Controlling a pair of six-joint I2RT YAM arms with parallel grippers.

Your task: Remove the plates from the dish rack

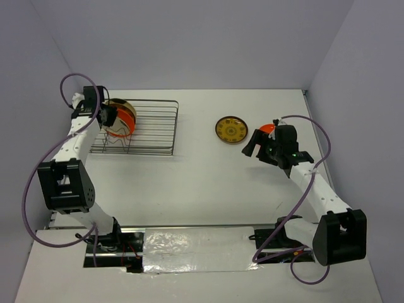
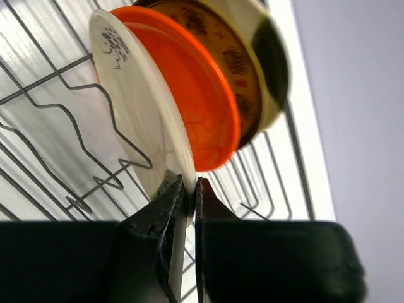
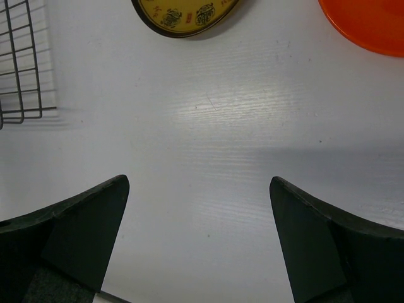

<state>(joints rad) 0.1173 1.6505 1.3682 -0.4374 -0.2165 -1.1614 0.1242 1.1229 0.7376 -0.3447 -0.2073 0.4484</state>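
The dark wire dish rack sits at the left of the table. Four plates stand on edge at its left end: a pale cream plate, an orange-red one, a beige-tan one with dark markings and a green-and-white one. My left gripper is shut on the cream plate's upper rim; it shows in the top view. A yellow-gold ringed plate and an orange-red plate lie flat on the table. My right gripper is open and empty above bare table.
The rack's wavy wire dividers run beside the held plate. In the right wrist view the yellow plate and orange plate lie at the top edge, and a rack corner shows at the left. Grey walls enclose the table.
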